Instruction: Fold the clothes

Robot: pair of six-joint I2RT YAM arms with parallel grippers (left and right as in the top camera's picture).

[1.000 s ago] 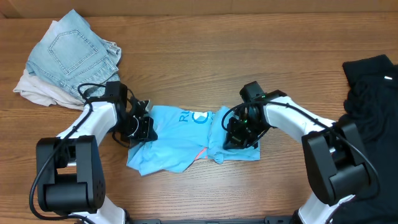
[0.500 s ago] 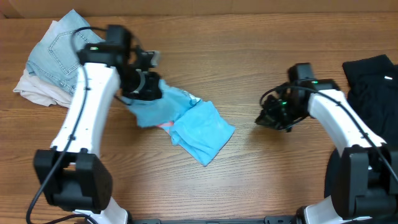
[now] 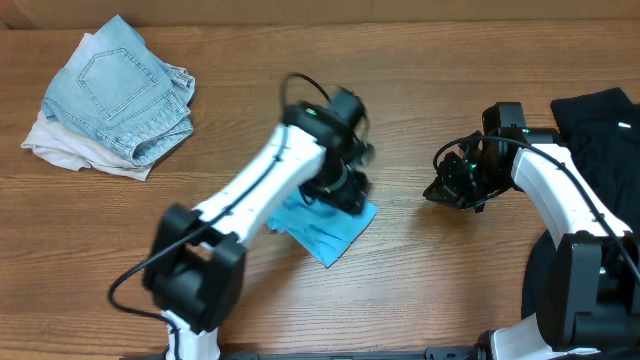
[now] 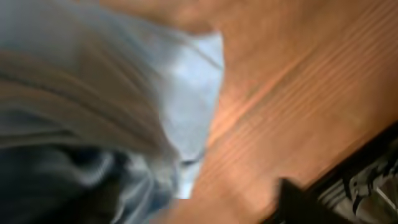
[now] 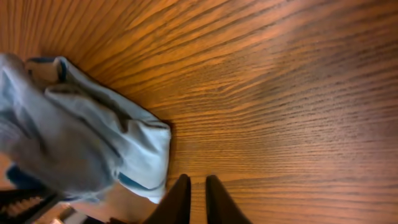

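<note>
Sky-blue T-shirt (image 3: 330,232) lies folded. Left gripper (image 3: 345,190) is right over it, mostly open and still opening. Right gripper (image 3: 448,188) sits well right of the shirt, jaws nearly together, empty. Risk: left fingers snag cloth and drag it. Denim shorts (image 3: 115,85) far back-left of the shirt.

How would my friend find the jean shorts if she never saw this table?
Look at the far left corner of the wooden table. The shorts lie there on a beige cloth. They are pale denim with a stitched pocket, unlike the sky-blue shirt mid-table.
</note>
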